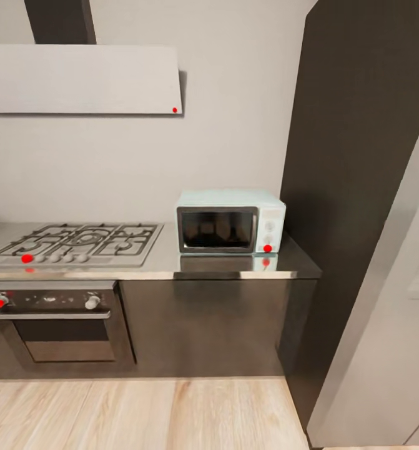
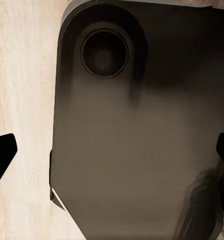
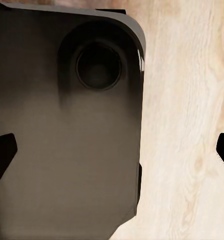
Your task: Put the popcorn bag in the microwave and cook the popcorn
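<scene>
The pale mint-blue microwave (image 1: 230, 222) stands at the right end of the grey countertop (image 1: 165, 265), its dark glass door closed and a red dot by its lower knob. The popcorn bag and its popcorn are out of view. In the left wrist view my left gripper (image 2: 112, 160) is open, its dark fingertips (image 2: 1, 156) far apart over the robot's dark base (image 2: 132, 140). In the right wrist view my right gripper (image 3: 112, 152) is open too, spread over the base (image 3: 61, 140) and wood floor (image 3: 187, 125). Neither holds anything.
A gas hob (image 1: 78, 240) lies left of the microwave, with a built-in oven (image 1: 56, 325) below it and a flat grey hood (image 1: 81, 78) above. A tall dark cabinet (image 1: 359, 156) closes the counter's right end. A pale panel (image 1: 390, 350) stands near right. Wood floor (image 1: 140, 412) stretches before the cabinets.
</scene>
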Robot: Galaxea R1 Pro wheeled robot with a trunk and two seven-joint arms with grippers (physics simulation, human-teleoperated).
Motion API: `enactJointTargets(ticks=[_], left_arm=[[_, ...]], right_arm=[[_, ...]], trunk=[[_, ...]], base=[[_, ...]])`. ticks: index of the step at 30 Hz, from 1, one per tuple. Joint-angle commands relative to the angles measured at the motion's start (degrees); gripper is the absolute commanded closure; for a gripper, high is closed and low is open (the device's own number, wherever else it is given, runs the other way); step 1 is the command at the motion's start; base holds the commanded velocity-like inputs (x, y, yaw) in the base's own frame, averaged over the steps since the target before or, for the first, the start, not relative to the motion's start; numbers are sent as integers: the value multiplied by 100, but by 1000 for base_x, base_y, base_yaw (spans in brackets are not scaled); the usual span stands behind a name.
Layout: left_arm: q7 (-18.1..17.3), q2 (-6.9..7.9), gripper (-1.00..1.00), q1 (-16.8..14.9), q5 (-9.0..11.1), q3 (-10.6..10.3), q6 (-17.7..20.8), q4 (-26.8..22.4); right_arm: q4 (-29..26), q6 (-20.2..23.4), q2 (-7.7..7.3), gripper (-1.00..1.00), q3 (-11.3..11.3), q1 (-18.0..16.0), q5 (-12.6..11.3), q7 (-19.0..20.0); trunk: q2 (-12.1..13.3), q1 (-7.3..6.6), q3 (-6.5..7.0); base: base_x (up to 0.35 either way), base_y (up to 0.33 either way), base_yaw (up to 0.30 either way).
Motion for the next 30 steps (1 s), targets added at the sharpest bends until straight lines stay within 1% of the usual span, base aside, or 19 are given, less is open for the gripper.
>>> enactJointTargets(ticks=[1,5,30], left_arm=[[1,-1,-100,3,51,2,-2,-9],[1,-1,-100,3,51,2,-5,-8],[1,-1,-100,3,51,-6,-10,-9]], right_arm=[[3,-21,0,-100,5,-4,2,-4],[3,-47,0,-100,1,-1,2,-4],[3,38,26,-100,6,-4,2,30]], trunk=[[-2,3,-4],[-2,3,-4],[-2,3,-4]], base=[[232,0,0],[87,0,0],[1,0,0]])
